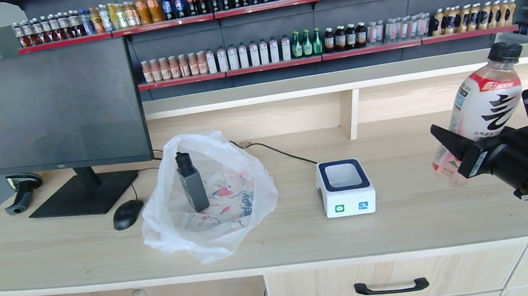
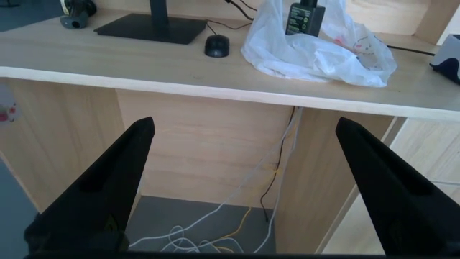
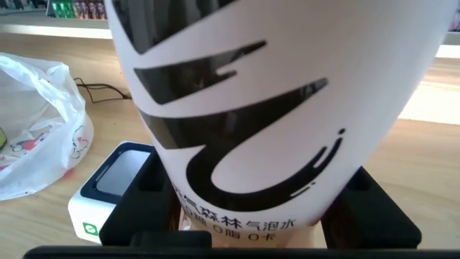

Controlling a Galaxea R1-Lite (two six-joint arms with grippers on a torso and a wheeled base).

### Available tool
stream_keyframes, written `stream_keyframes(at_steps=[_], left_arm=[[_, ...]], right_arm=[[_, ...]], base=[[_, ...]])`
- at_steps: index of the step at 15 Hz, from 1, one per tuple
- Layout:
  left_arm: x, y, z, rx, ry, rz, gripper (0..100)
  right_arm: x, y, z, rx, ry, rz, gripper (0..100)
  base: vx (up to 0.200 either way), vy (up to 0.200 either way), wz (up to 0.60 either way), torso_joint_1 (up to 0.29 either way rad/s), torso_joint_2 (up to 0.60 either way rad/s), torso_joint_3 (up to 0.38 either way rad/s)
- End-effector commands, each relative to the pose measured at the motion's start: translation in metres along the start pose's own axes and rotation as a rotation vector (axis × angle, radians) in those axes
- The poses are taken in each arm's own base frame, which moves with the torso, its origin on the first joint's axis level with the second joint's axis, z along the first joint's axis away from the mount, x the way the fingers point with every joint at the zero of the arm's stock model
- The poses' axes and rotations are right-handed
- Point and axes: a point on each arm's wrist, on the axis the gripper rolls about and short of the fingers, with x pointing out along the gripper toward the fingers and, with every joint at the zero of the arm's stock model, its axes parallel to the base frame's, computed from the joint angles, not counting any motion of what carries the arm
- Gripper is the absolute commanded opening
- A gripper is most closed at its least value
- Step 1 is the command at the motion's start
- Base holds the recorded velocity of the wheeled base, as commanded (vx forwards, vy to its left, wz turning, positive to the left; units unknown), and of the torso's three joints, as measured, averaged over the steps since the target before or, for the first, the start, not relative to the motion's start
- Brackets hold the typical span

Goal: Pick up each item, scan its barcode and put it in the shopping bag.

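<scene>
My right gripper (image 1: 493, 138) is shut on a drink bottle (image 1: 483, 110) with a white label, black cap and pinkish base, held tilted above the counter's right end. Close up, the bottle (image 3: 266, 108) stands between the gripper's black fingers (image 3: 381, 223). Left of it on the counter sits the white scanner (image 1: 345, 187) with a dark-rimmed window, seen too as the scanner (image 3: 108, 191). A clear plastic shopping bag (image 1: 208, 194) lies further left with a dark grey bottle (image 1: 191, 181) upright inside. My left gripper (image 2: 244, 183) hangs open below the counter's front edge, nothing between its fingers.
A monitor (image 1: 54, 109), a black mouse (image 1: 127, 213) and a handheld scanner (image 1: 22, 192) occupy the counter's left part. A cable (image 1: 278, 152) runs behind the scanner. Stocked drink shelves (image 1: 276, 24) stand behind. A drawer handle (image 1: 391, 287) sits below the counter edge.
</scene>
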Motion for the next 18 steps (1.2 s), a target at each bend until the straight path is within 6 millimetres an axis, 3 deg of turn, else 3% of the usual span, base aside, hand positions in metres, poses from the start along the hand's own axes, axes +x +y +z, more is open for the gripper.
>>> stream_keyframes(at_steps=[1,7,15,18], left_arm=[[0.0,0.0,0.0,-0.002,0.0,0.002,100],[0.0,0.0,0.0,-0.008,0.0,0.002,100],[0.0,0.0,0.0,-0.007,0.0,0.002,100],[0.0,0.0,0.0,-0.008,0.0,0.002,100]], right_arm=[[-0.0006,0.0001,0.0018,0.0,-0.011,0.001,0],[-0.0003,0.0004,0.0021,0.0,-0.013,0.002,0],[-0.0023,0.0022,0.0049,0.003,-0.022,0.009,0],[-0.0022,0.0096,0.0047,0.008,-0.021,0.04,0]], base=[[0.0,0.2,0.0,0.022,0.0,0.002],[0.0,0.2,0.0,0.003,0.0,0.004],[0.0,0.0,0.0,0.0,0.0,0.0],[0.0,0.0,0.6,0.004,0.0,0.002]])
